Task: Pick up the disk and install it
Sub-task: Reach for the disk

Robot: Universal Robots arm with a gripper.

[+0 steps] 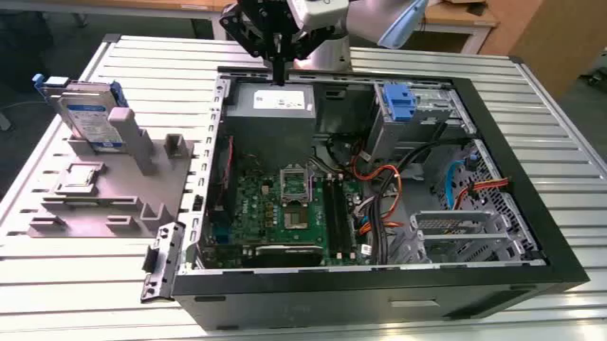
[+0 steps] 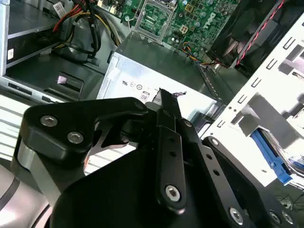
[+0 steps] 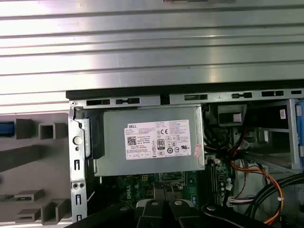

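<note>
The disk, a silver-grey drive with a white-and-blue label and blue rails, stands upright in a grey holder on the exterior view's left, outside the computer case. My gripper hangs over the far edge of the open case, just above the grey power supply, well to the right of the disk. Its black fingers are pressed together with nothing between them. In the second wrist view the gripper points at the power supply's label.
The open black case holds a green motherboard, orange and black cables and a metal drive bay with a blue latch. A small square grey chip lies on the holder. The ribbed metal table surrounds everything.
</note>
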